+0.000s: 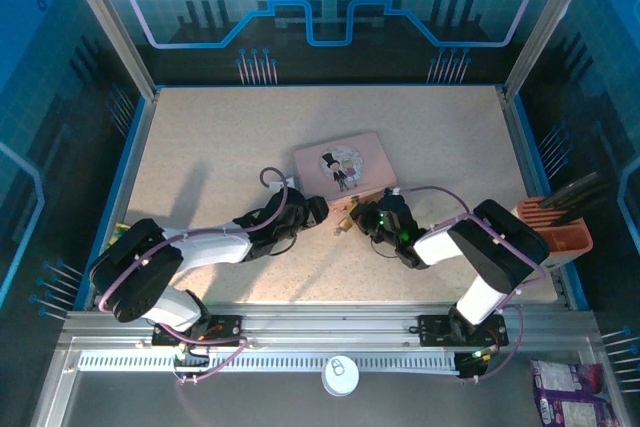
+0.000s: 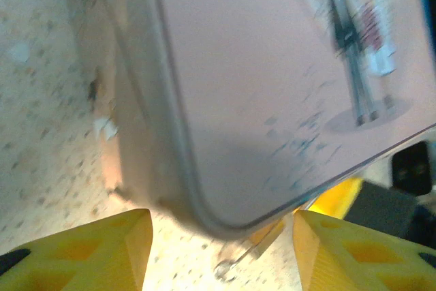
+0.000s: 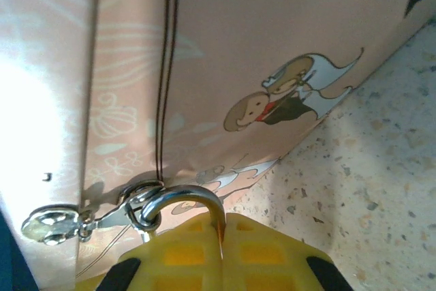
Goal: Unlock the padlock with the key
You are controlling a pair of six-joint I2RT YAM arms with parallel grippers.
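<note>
The padlock's silver shackle point(image 3: 197, 194) arches out of my right gripper point(image 3: 223, 236), which is shut on the padlock; the brass body is outside the yellow fingers. The shackle runs through a ring on the hasp point(image 3: 54, 224) of the pink tin point(image 1: 345, 161). In the top view the right gripper point(image 1: 368, 217) sits at the tin's near edge, with a brass bit point(image 1: 346, 219) just left of it. My left gripper point(image 1: 318, 211) faces it from the left, open point(image 2: 221, 260), at the tin's corner point(image 2: 272, 100). Between its fingers lies a thin silver piece with a ring end point(image 2: 231, 265), apparently the key, untouched.
A salmon-coloured holder point(image 1: 560, 225) with dark tools stands at the table's right edge. A white round object point(image 1: 340, 375) rests on the front rail, and a purple packet point(image 1: 572, 392) lies at the bottom right. Blue walls bound the table on the left, right and far sides.
</note>
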